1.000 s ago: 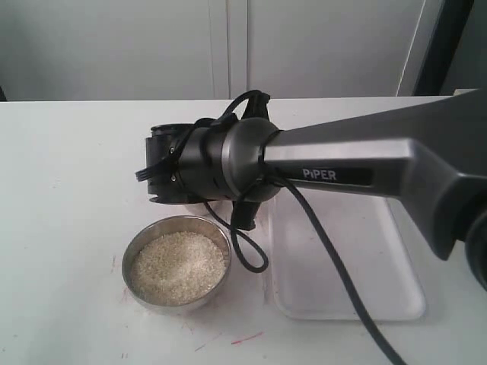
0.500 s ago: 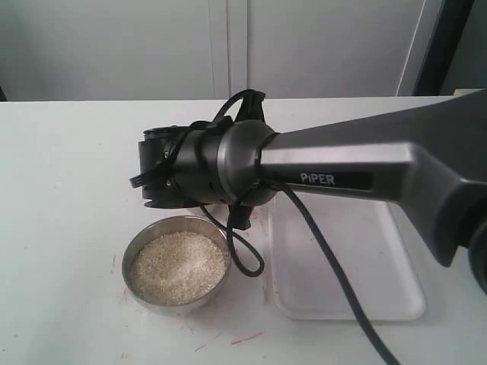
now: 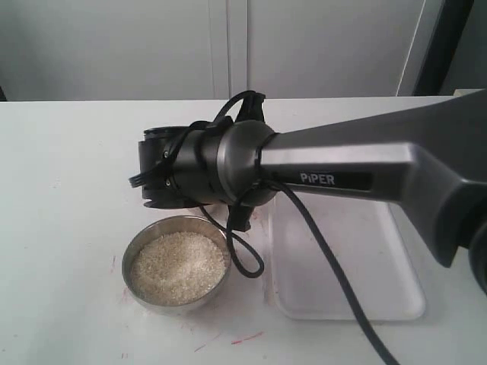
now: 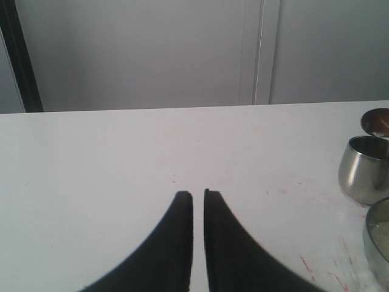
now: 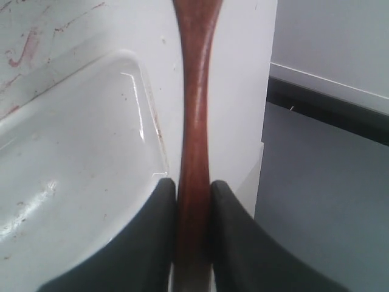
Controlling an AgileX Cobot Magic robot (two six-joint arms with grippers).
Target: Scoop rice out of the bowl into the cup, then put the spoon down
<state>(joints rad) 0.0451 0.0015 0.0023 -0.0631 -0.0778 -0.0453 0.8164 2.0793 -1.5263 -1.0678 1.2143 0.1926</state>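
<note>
A: Rice (image 3: 179,268), where is it?
B: In the bowl (image 3: 128,262), a pale heap filling it nearly to the rim. The bowl stands on the table (image 3: 61,190), just left of the tray (image 3: 342,300) in the exterior view.
A: And the spoon (image 5: 196,109)?
B: In the right claw (image 5: 193,184). Its 2 fingers (image 5: 152,243) pinch the handle from both sides, and the handle runs straight out from them, past the tray's rim. The scoop end is out of the wrist picture.
A: Does the exterior view show it?
B: No. The right arm (image 3: 342,163) reaches across from the right, and its wrist covers whatever lies behind the bowl. A black cable (image 3: 245,262) loops down from it beside the bowl.
A: The cup (image 4: 364,169)?
B: Upright on the table, seen from the left wrist, near the bowl's rim. Whether any rice is inside, I cannot tell.
A: The left claw (image 4: 198,194)?
B: Pressed almost together, a thin slit between the tips, nothing in it. It points across the table, well apart from the cup.
</note>
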